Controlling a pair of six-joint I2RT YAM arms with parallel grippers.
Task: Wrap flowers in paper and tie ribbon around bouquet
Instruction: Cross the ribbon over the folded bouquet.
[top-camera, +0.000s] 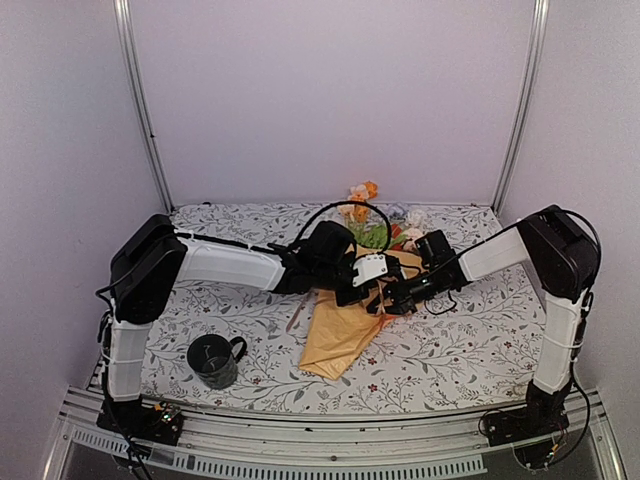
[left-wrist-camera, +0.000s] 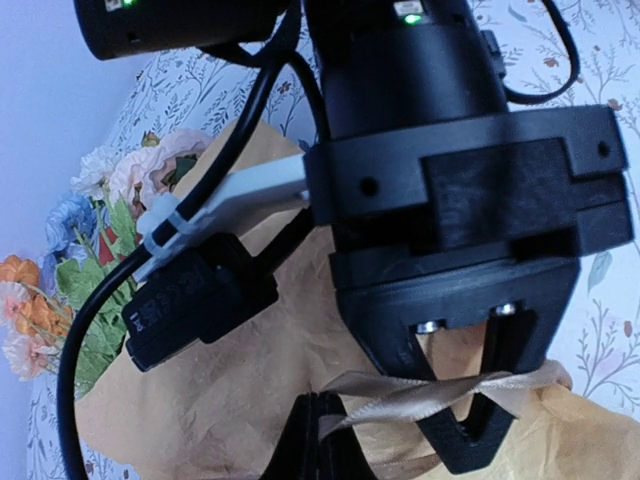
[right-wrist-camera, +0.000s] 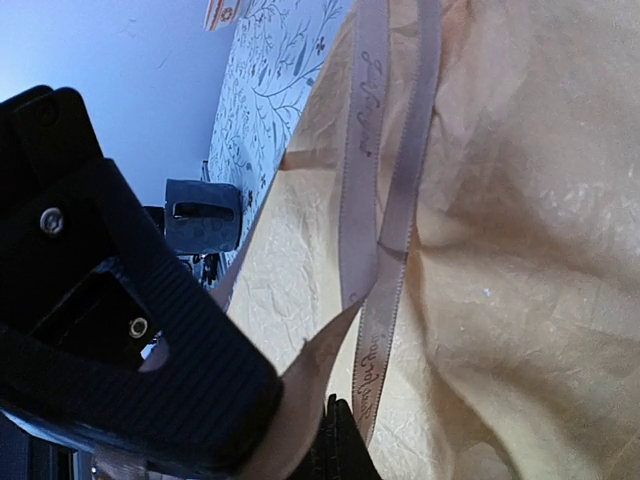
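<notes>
Though half-visible, bouquet (top-camera: 336, 338) apparently heads-far, tip-near.

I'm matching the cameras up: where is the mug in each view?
Top external: mug at lower left, left of the paper.
Left wrist: not in it.
Right wrist: mug left of centre, beyond the paper's edge.
Shared landmark: the yellow paper, in all three views.
</notes>
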